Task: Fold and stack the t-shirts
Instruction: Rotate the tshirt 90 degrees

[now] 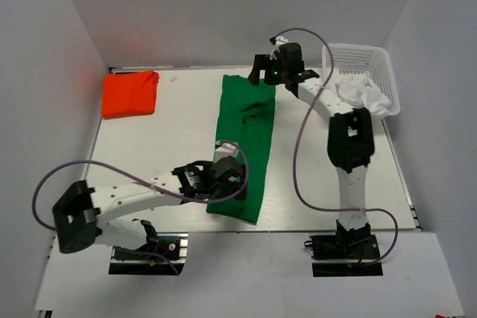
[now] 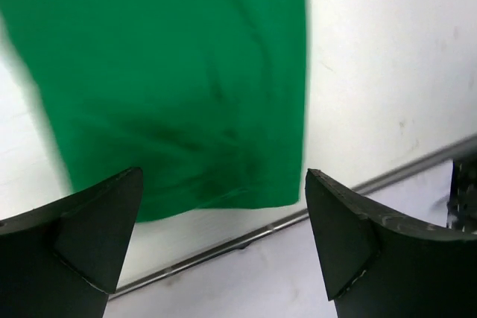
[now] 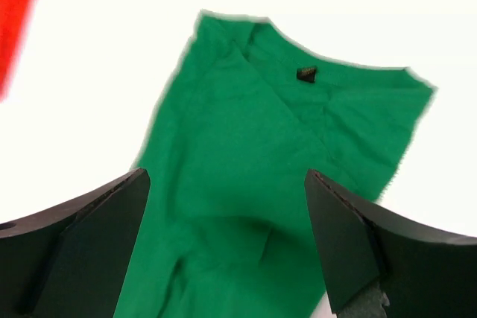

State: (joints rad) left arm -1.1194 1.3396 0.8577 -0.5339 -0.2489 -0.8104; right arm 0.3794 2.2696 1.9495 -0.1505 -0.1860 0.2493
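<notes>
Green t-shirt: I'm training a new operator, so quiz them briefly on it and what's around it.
1. True or false: the left claw is shut on the green t-shirt.
2. The orange-red t-shirt lies: A) folded, at the table's far-left corner; B) spread flat in the middle; C) on the green one.
3. Which claw hovers by the collar end?
Key: 1 false; 2 A; 3 the right claw.

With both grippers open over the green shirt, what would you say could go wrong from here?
1. The green t-shirt lies as a long strip that seems folded lengthwise. The left gripper, at its near hem, might pinch only the top layer and undo that fold.
2. The creases at its far end, under the right gripper, could get folded in.
</notes>
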